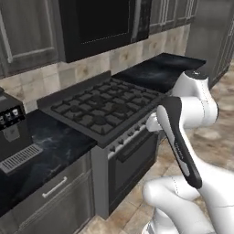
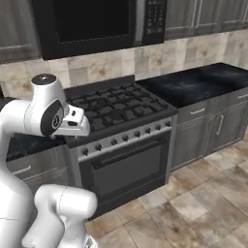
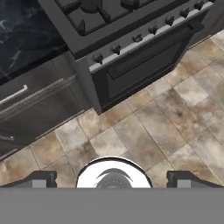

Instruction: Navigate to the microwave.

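The microwave (image 1: 98, 25) is a wide black box with a dark glass door, mounted between the upper cabinets right above the gas stove. In the right base view the microwave (image 2: 89, 22) spans the top of the picture, and its silver handle strip and keypad (image 2: 155, 17) are on its right side. My arm is folded in front of the stove. My gripper (image 3: 113, 180) points down at the tiled floor, open, its two fingertips (image 3: 41, 179) far apart with nothing between them.
The gas stove (image 1: 103, 109) with its oven door (image 2: 126, 167) stands straight ahead. A small black coffee machine (image 1: 11, 123) sits on the dark counter to the left. More dark counter (image 2: 198, 82) and grey cabinets run to the right. Tiled floor (image 2: 193, 208) lies in front.
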